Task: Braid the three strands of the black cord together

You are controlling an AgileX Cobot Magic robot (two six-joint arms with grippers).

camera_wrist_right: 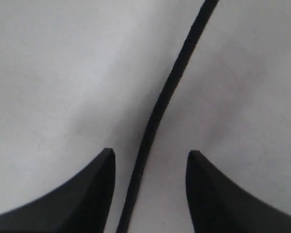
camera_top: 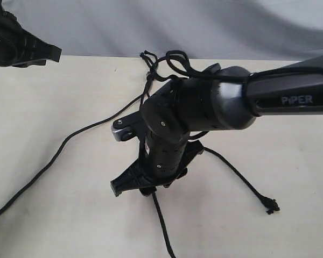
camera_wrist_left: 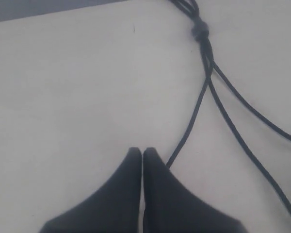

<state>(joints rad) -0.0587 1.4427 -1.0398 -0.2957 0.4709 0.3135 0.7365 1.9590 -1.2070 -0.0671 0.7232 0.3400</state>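
While the right tool (camera_wrist_right: 150,155) is hanging low over the counter (camera_top: 269,236), its jaws are standing apart with the middle strand (camera_wrist_right: 184,53) running loose between them, not pinched. The left tool (camera_wrist_left: 142,154) is sitting off to the side, pressed together on nothing.

The black cord (camera_wrist_left: 200,31) is lying on the counter with its bound end at the far edge. Its lengths are fanning out from there toward me. I am counting three: the left strand (camera_top: 59,146) sweeping away, the middle one trailing out from under the right arm, and the right strand (camera_top: 242,180) ending in a frayed knot. One cord, three strands, two tools.

To my eye it is sitting between crossings, with hardly any weave showing below the band. The next move is calling for one tool to close on the middle strand and carry it toward the right one, keeping the lengths from tangling.
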